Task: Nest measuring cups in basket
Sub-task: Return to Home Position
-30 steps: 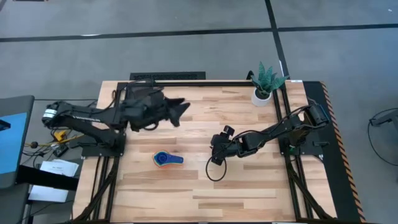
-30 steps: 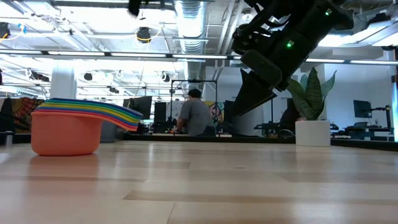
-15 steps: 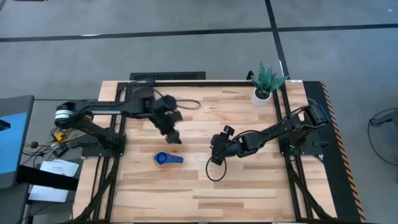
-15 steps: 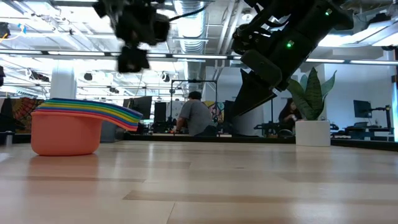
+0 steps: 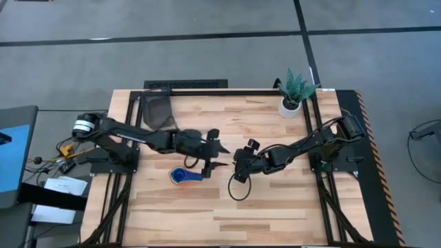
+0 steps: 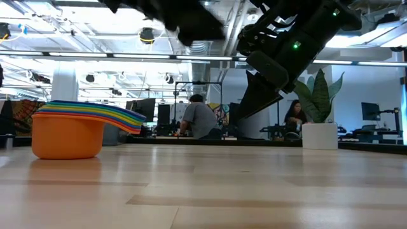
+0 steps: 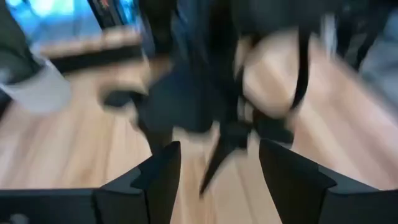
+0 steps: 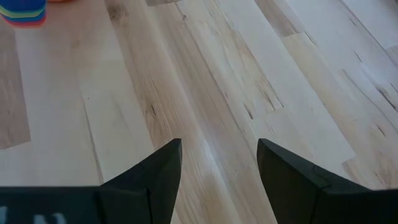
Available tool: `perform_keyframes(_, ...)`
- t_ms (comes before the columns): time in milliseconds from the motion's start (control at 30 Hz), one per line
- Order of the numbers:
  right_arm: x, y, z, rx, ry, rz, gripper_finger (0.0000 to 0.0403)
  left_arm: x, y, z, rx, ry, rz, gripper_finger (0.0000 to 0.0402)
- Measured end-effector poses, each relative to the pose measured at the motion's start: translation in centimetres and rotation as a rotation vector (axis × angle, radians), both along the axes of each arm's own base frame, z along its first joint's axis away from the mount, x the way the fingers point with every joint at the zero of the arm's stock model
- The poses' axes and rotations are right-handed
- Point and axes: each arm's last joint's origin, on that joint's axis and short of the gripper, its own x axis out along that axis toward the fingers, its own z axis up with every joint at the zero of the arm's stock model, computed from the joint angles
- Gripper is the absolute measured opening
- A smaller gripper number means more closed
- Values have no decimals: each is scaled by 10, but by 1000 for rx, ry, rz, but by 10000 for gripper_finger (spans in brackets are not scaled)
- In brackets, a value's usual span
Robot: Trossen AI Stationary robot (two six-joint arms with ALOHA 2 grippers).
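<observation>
The measuring cups (image 5: 183,176) sit nested in one stack on the table's middle, blue innermost. In the low view the stack (image 6: 68,132) rests on the orange cup's base, with the coloured handles fanned to one side. The dark basket (image 5: 157,110) stands at the far left of the table. My left gripper (image 5: 218,149) is open and hangs above the table just right of the stack; its wrist view (image 7: 219,155) is blurred. My right gripper (image 5: 238,169) is open and hovers close by, right of the left one. The right wrist view (image 8: 219,152) shows bare wood and the cup handles (image 8: 23,12).
A white pot with a green plant (image 5: 292,95) stands at the far right of the table. A black cable loop (image 5: 238,191) hangs under the right arm. People (image 6: 198,121) are in the room beyond the table. Bare wood (image 5: 275,213) fills the near half.
My left arm has swung from the far left by the basket toward the table's middle and near side, reaching out high past the cup stack until its gripper is close to my right gripper. The basket, the cups and my right arm have stayed in place.
</observation>
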Motion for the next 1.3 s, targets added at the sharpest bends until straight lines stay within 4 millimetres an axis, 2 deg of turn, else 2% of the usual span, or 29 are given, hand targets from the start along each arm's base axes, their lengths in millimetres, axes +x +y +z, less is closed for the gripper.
perform_keyframes(133, 0, 0, 0, 0, 0, 0, 233, -34, 13, 33, -73, -186, 49, 208)
perform_keyframes(300, 0, 0, 0, 0, 0, 0, 233, -97, 31, 34, -94, -370, 76, 208)
perform_keyframes(400, 0, 0, 0, 0, 0, 0, 233, -133, 35, 26, -82, -508, 55, 208)
perform_keyframes(467, 0, 0, 0, 0, 0, 0, 233, -154, 36, 13, -86, -568, 68, 208)
perform_keyframes(633, 0, 0, 0, 0, 0, 0, 233, -194, 40, -6, -95, -734, 107, 208)
perform_keyframes(800, 0, 0, 0, 0, 0, 0, 233, -213, 44, -21, -98, -774, 149, 208)
perform_keyframes(1067, 0, 0, 0, 0, 0, 0, 233, -226, 51, -56, -97, -696, 230, 208)
perform_keyframes(1300, 0, 0, 0, 0, 0, 0, 233, -229, 54, -61, -115, -640, 246, 208)
